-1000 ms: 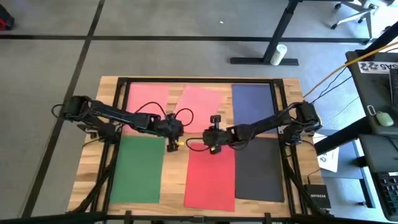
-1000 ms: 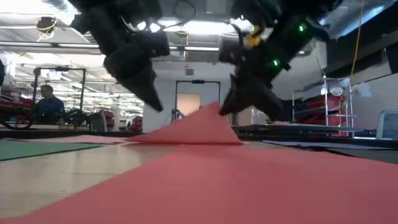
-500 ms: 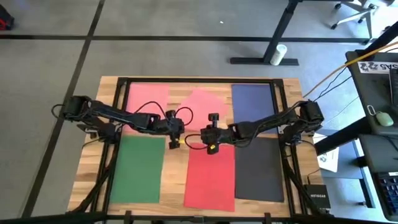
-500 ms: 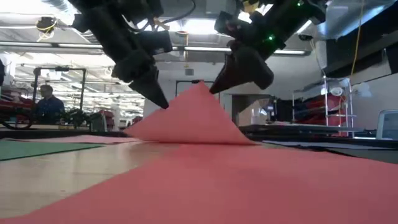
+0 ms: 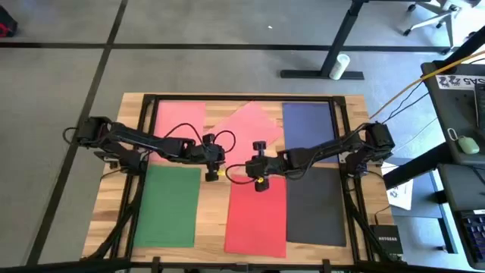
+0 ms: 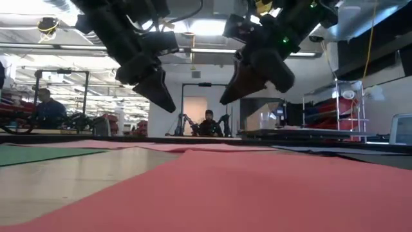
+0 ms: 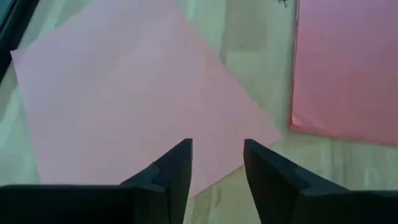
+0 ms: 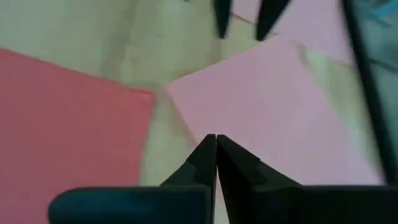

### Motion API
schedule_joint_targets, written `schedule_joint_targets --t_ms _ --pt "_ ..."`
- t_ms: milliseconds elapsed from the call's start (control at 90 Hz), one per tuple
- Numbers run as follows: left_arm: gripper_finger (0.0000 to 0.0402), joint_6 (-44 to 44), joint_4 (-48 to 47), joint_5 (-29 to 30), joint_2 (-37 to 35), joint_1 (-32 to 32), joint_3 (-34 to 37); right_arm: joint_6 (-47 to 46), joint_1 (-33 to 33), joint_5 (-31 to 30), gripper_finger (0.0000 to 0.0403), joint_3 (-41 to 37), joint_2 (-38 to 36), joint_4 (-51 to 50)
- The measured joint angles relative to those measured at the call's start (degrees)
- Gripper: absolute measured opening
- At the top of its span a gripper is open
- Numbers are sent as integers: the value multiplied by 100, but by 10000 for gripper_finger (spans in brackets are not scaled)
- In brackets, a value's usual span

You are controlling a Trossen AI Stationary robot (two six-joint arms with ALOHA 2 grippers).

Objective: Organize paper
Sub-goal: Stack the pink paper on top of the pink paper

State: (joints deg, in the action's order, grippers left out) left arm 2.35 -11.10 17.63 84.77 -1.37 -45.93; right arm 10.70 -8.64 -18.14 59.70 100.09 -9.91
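Six thin matte paper sheets lie on the wooden slatted table (image 5: pixel 114 212), and none is stacked, so the organizing is judged barely started. Nearest, along the 6 o'clock edge, lie the green sheet (image 5: pixel 168 205), the red sheet (image 5: pixel 256 216) and the dark grey sheet (image 5: pixel 315 206), all squared to the table. At table centre, the left gripper (image 5: pixel 210 164) hovers with its fingers parted and empty; the right gripper (image 5: pixel 258 176) hangs just beside it, fingers pressed together and holding nothing. Beyond them, toward 12 o'clock, the middle pink sheet (image 5: pixel 244 126) lies flat but rotated askew, between a squared pink sheet (image 5: pixel 179 120) and the navy blue sheet (image 5: pixel 309 123). Straightening it appears outstanding. Neither gripper touches paper. Off the table at 3 o'clock sits a white printed sheet (image 5: pixel 400 192); people (image 6: pixel 208 122) stand in the room behind.
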Motion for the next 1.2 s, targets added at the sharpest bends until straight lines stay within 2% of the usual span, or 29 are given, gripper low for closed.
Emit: schedule_joint_targets --t_ms 122,311,400,500,1022,1111,1200 --pt "112 -216 -88 0 2 40 0 2 2 84 37 -9 351 152" --pt "37 -480 -359 -56 5 18 0 222 4 66 99 -9 972 853" --pt "8 -513 -561 -90 5 20 0 343 4 -230 121 -9 1131 1137" --pt "4 -547 -733 -92 5 18 2 496 56 -508 133 -9 1237 1320" --pt "0 -560 -633 -311 2 9 2 564 728 356 128 -2 1360 1335" --pt "0 -550 -623 -313 2 -14 2 566 826 403 109 0 1360 1338" --pt "0 -543 -623 -313 2 -15 2 620 909 382 66 6 1362 1308"
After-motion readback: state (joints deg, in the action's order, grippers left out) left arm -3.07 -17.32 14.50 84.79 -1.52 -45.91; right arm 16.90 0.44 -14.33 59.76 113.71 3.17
